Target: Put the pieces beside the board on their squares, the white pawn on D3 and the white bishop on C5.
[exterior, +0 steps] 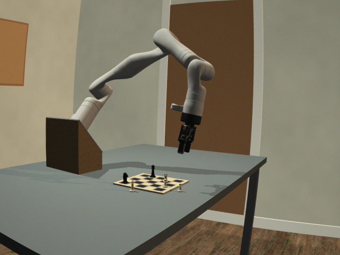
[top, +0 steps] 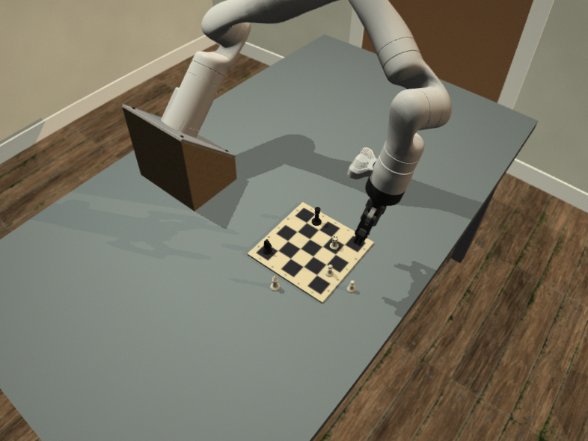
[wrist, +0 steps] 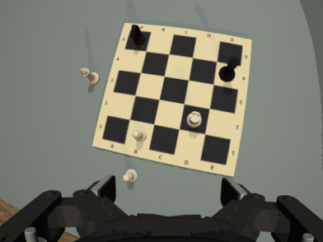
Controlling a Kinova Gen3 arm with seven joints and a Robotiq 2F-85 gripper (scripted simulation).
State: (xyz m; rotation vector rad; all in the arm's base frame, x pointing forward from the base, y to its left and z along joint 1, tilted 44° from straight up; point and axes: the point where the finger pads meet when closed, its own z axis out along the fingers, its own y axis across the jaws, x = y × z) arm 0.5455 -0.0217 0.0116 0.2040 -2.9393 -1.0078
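The gripper (exterior: 184,150) hangs well above the board (top: 350,269), fingers wide with nothing between them, and open air lies under it. Two white pieces stand off the board: one (top: 274,283) near one edge, one (top: 351,285) just beside another, each with bare table (top: 142,332) around it. On the board, a white pawn (top: 329,270), a white rook (top: 334,243), a black knight (top: 267,247) and a black queen (top: 316,215) stand well apart. The brown pedestal (top: 209,170) stands clear of the board.

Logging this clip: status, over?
Gripper open, empty, above the board. Two white pieces, one, another, upright on the table off-board. Nothing blocking either.
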